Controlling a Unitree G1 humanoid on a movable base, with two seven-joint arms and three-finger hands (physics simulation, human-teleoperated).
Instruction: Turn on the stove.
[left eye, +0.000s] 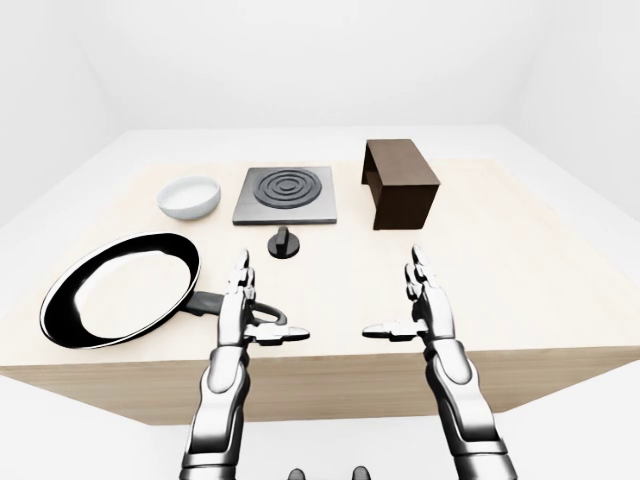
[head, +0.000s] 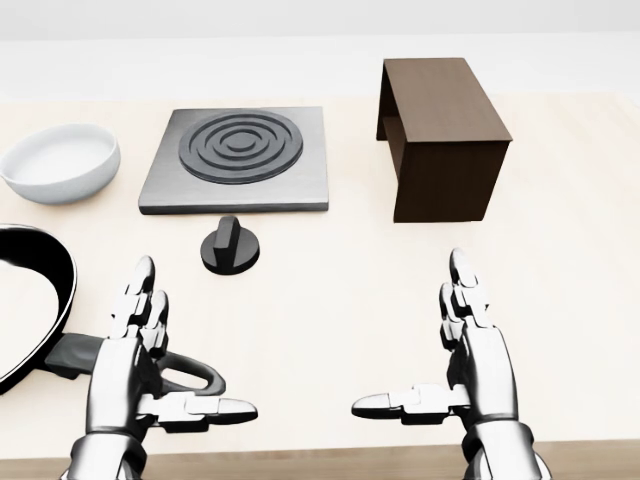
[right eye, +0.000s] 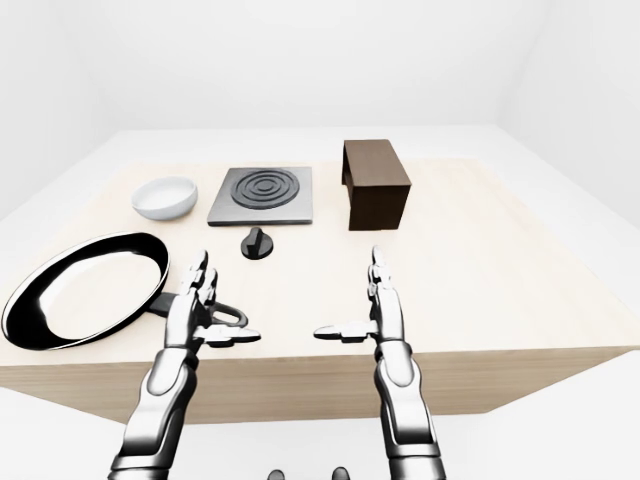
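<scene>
Fingers spread, one knob

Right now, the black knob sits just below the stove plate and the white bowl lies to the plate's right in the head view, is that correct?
Not quite: in the head view the white bowl lies to the left of the stove plate; the brown box is on its right. The black knob does sit just below the plate.

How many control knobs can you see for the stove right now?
1. The single black knob sits on the table just below the stove plate in the head view, above and between the open left hand and right hand. No others show.
</scene>
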